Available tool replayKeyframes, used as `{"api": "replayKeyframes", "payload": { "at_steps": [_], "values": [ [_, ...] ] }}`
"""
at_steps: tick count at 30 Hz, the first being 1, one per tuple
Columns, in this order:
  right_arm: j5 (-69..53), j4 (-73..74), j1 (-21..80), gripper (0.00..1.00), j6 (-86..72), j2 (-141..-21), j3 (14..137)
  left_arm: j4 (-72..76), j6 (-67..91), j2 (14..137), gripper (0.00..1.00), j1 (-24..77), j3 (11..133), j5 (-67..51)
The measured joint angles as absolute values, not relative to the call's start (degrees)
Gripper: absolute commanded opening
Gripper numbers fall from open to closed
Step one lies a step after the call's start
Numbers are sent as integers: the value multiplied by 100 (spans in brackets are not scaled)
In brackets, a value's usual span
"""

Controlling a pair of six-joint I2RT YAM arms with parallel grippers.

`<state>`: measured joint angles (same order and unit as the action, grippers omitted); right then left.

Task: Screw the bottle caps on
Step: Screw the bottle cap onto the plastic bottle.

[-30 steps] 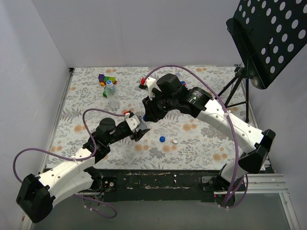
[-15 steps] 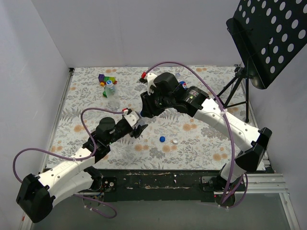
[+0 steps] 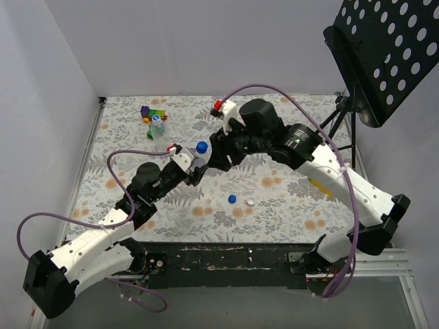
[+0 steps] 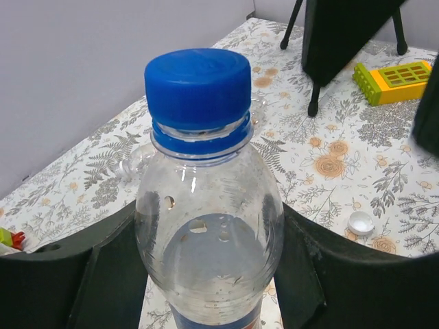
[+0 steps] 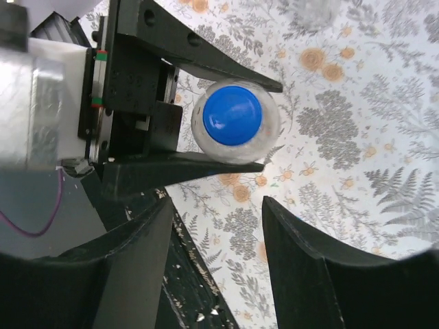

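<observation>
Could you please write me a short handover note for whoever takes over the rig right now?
Grippers: the left gripper is shut on a clear bottle, held upright. The right gripper is open and empty, just to the right of the bottle's cap.
Done: a blue cap sits on the held bottle; how tight it is cannot be judged.
On the table: a loose blue cap and a white cap lie side by side. A second bottle stands by the toy blocks, back left.
Left: check this cap, set the bottle down, cap the others.
</observation>
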<state>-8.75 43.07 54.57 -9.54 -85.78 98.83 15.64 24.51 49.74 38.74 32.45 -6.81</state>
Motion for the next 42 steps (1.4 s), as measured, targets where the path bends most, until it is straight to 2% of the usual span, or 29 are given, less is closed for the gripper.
{"api": "replayKeyframes", "payload": {
  "at_steps": [3,9,13,19,28,42],
  "values": [
    [-1365,4362,5116,62,-600,-8241,9843,1472,2458,5028,0,3820,3312,-882],
    [-2504,4370,4547,62,646,-7784,9574,1087,2547,5465,0,3498,3651,-2480],
    [-3256,4517,4501,62,1809,-7738,9406,910,2558,5697,0,3417,3782,-3673],
    [-3922,4803,4506,60,3120,-7738,9358,729,2528,5771,0,3417,3824,-4873],
    [-4508,5312,4506,56,4069,-8023,9603,685,2484,5771,0,3417,3837,-5502],
    [-4685,5634,4584,50,4340,-8267,9852,646,2445,5778,0,3417,3841,-5660]
  ]
}}
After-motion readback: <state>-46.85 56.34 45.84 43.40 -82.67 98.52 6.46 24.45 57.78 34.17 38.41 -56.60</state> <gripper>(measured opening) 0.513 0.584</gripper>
